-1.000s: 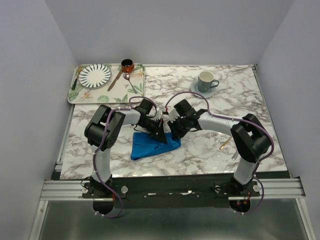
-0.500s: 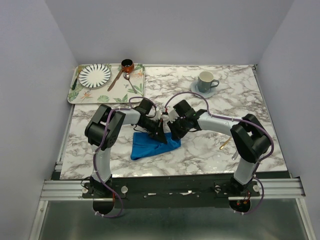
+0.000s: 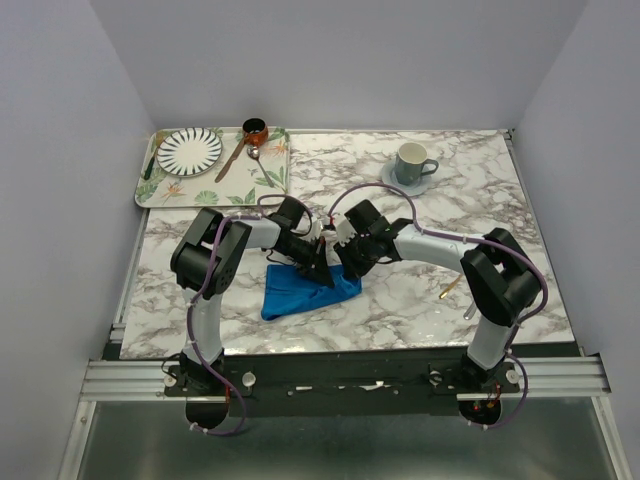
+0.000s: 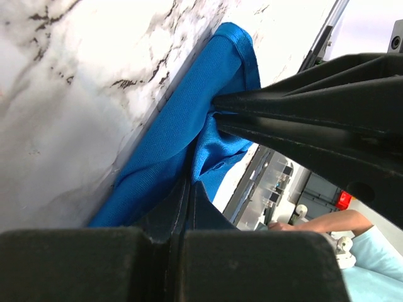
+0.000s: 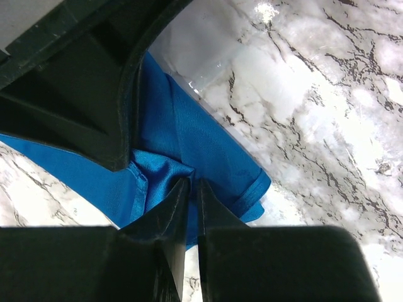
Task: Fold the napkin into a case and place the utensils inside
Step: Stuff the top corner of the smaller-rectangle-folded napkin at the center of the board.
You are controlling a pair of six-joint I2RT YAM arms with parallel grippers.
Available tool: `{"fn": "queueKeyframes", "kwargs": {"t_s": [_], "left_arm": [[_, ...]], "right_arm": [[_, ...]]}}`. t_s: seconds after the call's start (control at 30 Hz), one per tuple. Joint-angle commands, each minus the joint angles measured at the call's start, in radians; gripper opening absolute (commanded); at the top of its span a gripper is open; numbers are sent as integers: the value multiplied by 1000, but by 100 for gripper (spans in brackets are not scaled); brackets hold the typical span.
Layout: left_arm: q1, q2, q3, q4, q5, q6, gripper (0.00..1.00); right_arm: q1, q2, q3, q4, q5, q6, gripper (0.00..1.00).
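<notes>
From the overhead camera I see the bright royal-blue cloth napkin (image 3: pixel 293 293) on the white, grey-veined marble table (image 3: pixel 400 312), near the front edge and roughly midway between the two arm bases. It is not a flat square and not a tidy pouch. It is a bunched, lopsided wedge, broad at the near left and drawn up into a peak at its far right side, where both sets of jaws meet.

The left wrist camera shows the fabric (image 4: pixel 167 141) up close. It has a fine woven texture and a rolled, stitched hem curling over at the top, and one fold slopes down onto the marble. The left jaws are closed on a pleat of it at the bottom of that view. The right jaws come in from the side, pressed together on a gathered tuck.

The right wrist camera agrees. The cloth (image 5: pixel 208 148) lies in overlapping layers (how many I cannot honestly count), with a hemmed corner lying on the marble to the right, and the right jaws pinch a puckered ridge with only a sliver of gap between them.

Well to the right, beside the right arm, lies the slim gold-coloured spoon (image 3: pixel 448 289). A short silver piece (image 3: pixel 469 312) sits near it, mostly hidden by the arm, so I only guess it is the second utensil. Neither touches the napkin.
</notes>
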Motion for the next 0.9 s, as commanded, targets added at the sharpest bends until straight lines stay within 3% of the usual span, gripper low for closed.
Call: {"fn": "queueKeyframes", "kwargs": {"t_s": [0.0, 0.17, 0.53, 0.87], "left_arm": [[6, 48, -9, 16, -119, 25, 0], [6, 51, -13, 19, -119, 26, 0], [12, 54, -13, 16, -116, 25, 0], [12, 58, -14, 25, -119, 19, 0]], "right_arm": [[21, 16, 18, -39, -5, -35, 21], [25, -10, 18, -23, -47, -26, 23], [-13, -81, -48, 37, 157, 43, 20], [-10, -36, -26, 18, 50, 20, 18]]}}
